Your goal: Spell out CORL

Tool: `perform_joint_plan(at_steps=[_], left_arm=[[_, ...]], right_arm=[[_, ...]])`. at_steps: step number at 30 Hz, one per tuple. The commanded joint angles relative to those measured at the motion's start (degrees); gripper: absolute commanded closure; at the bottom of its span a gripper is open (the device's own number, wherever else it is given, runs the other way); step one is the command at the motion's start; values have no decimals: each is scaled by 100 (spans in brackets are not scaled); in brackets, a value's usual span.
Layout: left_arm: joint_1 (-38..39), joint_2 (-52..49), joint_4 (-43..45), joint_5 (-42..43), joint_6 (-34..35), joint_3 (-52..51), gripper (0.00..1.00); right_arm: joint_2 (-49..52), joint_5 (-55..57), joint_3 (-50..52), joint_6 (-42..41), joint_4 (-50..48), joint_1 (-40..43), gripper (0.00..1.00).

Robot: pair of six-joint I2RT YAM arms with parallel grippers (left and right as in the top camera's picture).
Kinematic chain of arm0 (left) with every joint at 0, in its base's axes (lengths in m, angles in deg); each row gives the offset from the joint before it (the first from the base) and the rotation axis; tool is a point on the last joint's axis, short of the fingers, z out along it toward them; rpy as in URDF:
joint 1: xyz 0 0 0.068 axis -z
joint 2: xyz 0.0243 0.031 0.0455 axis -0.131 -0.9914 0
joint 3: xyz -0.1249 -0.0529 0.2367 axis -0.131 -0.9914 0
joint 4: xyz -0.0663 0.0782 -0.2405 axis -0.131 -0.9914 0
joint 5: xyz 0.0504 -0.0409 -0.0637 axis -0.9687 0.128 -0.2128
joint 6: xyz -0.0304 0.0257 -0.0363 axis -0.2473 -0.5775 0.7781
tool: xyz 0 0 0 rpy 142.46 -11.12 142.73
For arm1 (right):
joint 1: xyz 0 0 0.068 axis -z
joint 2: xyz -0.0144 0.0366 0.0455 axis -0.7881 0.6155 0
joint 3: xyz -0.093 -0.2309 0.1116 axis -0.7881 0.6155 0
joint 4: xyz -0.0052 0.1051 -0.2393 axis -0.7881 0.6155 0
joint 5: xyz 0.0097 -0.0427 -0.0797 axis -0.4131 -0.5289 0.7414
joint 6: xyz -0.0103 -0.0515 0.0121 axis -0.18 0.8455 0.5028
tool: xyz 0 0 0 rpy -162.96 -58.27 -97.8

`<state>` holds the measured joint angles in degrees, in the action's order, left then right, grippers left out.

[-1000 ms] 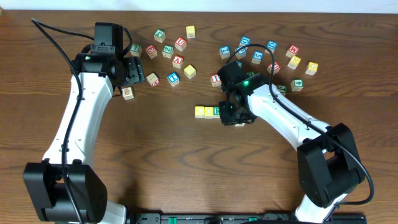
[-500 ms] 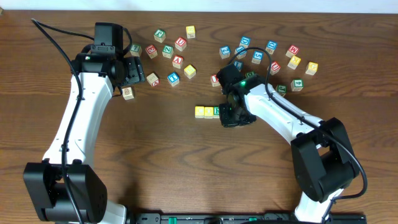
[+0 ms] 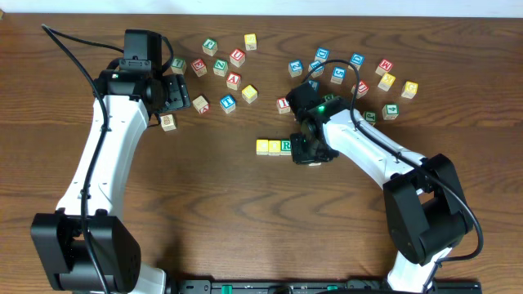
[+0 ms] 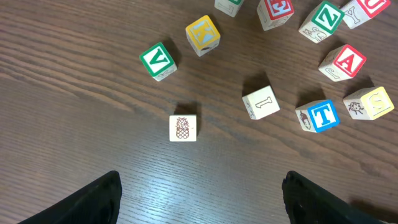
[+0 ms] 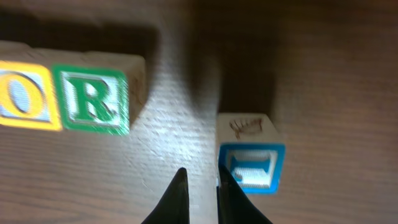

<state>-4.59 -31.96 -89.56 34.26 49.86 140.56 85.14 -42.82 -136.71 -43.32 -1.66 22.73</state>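
While the left gripper (image 4: 202,180) hangs at about ten o'clock on the table (image 3: 204,212), jaws spread wide and holding nothing, the word sits near the centre. Reading from nine o'clock towards three, the C cube (image 3: 262,147), the O cube (image 3: 274,147) and the green-lettered R cube (image 5: 93,93) stand touching in a row. The L cube (image 5: 252,165), blue-framed, lies at roughly four o'clock from the R, apart from it and out of line. The right gripper (image 5: 200,177) is pinched almost together with nothing between its fingers; one finger looks to rest against the L cube's nine o'clock side.

These cubes are probably light, rigid wood with smooth faces, so they should slide readily and twist if pushed off-centre. A sound hold would straddle two opposite side faces, low and square. A nudge from the three o'clock face might also close the gap.
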Motion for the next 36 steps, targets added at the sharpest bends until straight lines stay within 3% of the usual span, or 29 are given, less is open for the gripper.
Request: perform_joint_plan(at_steps=[1,8,36], left_arm=[[-13,-13,22,-55,50,46,18],[-13,-13,22,-55,50,46,18],[-13,-15,22,-55,50,46,18]], right_arm=[[26,-120,42,173,-96,20,89],[70,-131,42,173,-116,17,85],[210,553,42,293,566,404,91]])
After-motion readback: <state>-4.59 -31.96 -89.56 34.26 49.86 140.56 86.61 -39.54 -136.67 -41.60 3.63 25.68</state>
